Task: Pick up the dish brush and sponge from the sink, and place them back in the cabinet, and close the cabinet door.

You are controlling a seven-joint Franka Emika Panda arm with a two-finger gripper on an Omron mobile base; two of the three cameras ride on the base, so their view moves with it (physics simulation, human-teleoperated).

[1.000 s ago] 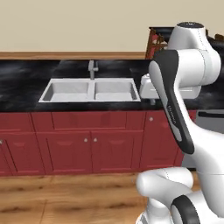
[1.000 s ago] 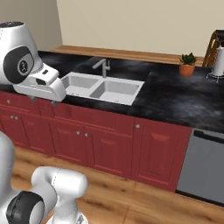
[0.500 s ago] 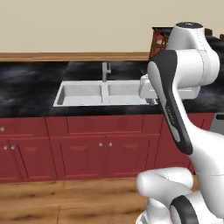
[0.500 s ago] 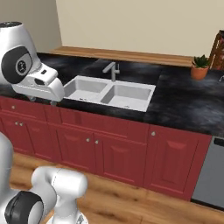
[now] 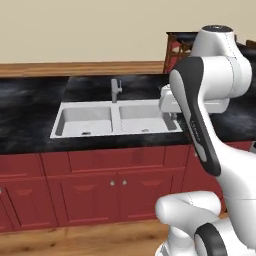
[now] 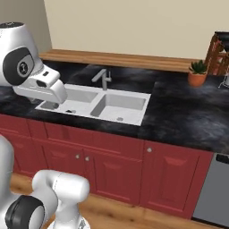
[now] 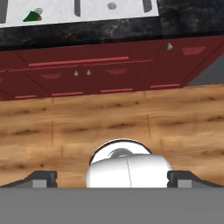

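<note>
Dark green sponge [image 7: 32,16] in the white double-basin sink [image 7: 57,13], far beyond the wide-spread, empty fingers [image 7: 43,178].

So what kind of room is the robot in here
A home kitchen, rendered in simulation. A white double-basin sink with a grey metal faucet is set into a black stone-look counter, with dark red base cabinets below and a wood plank floor.

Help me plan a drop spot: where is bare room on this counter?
The black counter lies bare between the sink and the potted plant. Another bare stretch lies left of the sink. The back corner by the plant and wooden rack is crowded.
</note>
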